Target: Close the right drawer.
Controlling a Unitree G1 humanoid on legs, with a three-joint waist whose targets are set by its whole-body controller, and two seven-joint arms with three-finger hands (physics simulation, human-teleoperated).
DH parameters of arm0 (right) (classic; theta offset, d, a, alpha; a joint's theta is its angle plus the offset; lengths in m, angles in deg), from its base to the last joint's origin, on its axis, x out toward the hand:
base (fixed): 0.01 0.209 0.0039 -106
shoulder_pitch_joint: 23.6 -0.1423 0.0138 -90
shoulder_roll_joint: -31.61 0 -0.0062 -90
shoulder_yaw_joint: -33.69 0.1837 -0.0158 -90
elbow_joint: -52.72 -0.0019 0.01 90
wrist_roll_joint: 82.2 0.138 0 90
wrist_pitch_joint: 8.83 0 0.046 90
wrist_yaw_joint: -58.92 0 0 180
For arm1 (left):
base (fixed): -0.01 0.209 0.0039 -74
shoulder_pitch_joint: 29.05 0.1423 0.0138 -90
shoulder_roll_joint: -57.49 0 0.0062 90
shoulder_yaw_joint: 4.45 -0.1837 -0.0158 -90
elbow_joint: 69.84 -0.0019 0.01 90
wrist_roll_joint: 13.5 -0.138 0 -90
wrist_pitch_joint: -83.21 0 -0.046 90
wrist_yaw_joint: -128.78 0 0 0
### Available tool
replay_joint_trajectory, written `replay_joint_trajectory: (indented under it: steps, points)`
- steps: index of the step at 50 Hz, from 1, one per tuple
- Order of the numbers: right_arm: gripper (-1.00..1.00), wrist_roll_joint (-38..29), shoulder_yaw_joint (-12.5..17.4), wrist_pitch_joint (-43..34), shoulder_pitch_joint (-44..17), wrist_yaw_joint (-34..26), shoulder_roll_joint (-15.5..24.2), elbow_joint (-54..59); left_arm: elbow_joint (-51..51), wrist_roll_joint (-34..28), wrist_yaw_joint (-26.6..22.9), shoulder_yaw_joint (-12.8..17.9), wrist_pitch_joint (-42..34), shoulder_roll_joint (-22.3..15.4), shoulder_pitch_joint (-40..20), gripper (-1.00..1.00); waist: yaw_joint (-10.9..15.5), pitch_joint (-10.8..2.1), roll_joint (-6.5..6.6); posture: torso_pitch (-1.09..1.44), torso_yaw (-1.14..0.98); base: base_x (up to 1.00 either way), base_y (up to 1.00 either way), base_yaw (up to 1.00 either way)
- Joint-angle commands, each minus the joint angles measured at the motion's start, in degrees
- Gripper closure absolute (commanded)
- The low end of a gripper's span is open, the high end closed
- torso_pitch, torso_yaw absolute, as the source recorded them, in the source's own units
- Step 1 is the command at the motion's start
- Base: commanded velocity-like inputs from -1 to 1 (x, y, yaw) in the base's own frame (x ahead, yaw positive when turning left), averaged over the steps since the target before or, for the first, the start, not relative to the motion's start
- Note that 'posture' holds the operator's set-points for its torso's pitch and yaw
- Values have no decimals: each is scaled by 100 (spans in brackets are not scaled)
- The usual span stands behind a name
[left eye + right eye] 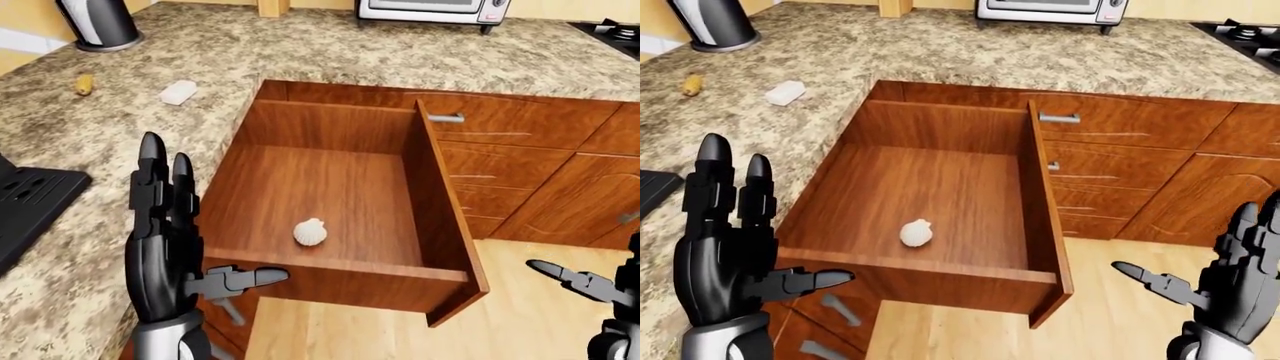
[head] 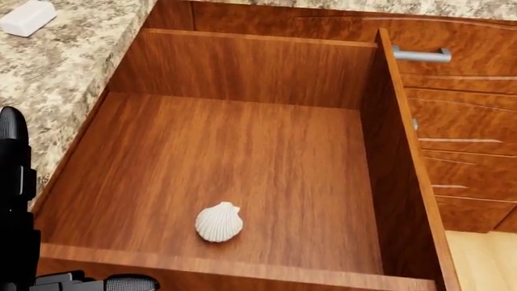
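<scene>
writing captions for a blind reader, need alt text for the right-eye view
An open wooden drawer juts from under a granite counter, holding only a small white shell. The robot's black left hand and right hand hover open on either side of it, touching nothing. A toaster oven and kettle stand along the top.

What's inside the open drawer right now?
One small white shell lies on the drawer floor, toward the bottom of the head view. The rest shows bare wood; nothing is covered.
</scene>
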Motion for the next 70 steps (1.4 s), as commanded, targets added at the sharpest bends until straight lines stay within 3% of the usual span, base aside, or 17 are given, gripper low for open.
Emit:
replay_joint_trajectory:
  steps: [1,9,18,28,49,70]
  points:
    - [-100,4,-21,534,-83,58,143,225,221,8,-6,-1,156,-7,-56,-100,2,-62,-22,0,0,0,0,0]
    - [-100,9,-490,1744,-361,286,491,2286,212,9,-11,2,174,-6,-50,-100,-6,-49,-28,0,0,0,0,0]
    - [-100,97,-1320,3090,-962,537,860,4703,238,10,-10,5,152,-5,-47,-100,-11,-44,-38,0,0,0,0,0]
    - [-100,-48,-1994,3623,-1405,827,886,5773,237,12,-7,12,134,-6,-65,-100,3,-51,-53,0,0,0,0,0]
    - [-100,-363,-2296,3605,-1512,767,719,5724,228,14,-4,13,128,-8,-79,-100,28,-59,-76,0,0,0,0,0]
    - [-100,-579,-2338,3118,-1580,563,674,5131,234,18,-14,11,139,-5,-60,-100,17,-81,-72,0,0,0,0,0]
